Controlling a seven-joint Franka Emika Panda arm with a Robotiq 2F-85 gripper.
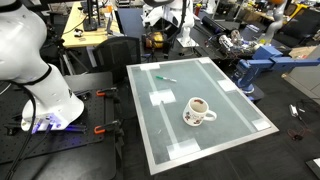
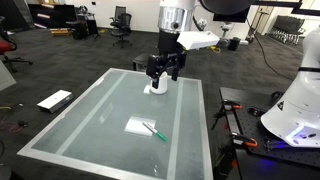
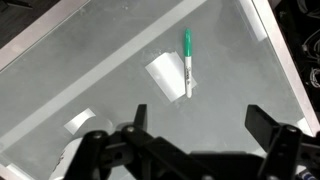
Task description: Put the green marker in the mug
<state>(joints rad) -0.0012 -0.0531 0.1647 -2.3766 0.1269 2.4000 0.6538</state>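
Table [image 1: 232, 98]: pale glassy top with a light frame and white tape patches. It carries the mug and the marker.
Arm [image 2: 176, 22]: white. In an exterior view it reaches down over the far part of the table [image 2: 95, 120].
Gripper [image 2: 165, 74]: dark, hanging high above the table and partly hiding the mug. The fingers are spread wide and hold nothing. In the wrist view the gripper [image 3: 198, 130] shows two dark fingers [image 3: 268, 125] well apart, with bare table [image 3: 105, 50] between them.
Mug [image 1: 198, 110]: white with a pale inside, standing upright on the table, empty as far as can be seen.
Patch [image 3: 164, 75]: white, flat on the table, just beside the marker.
Marker [image 3: 187, 62]: green with a paler end. It lies flat on the table at the edge of the patch [image 2: 139, 125], well apart from the mug and not in the gripper. It shows in both exterior views [image 1: 165, 78] [image 2: 154, 131].
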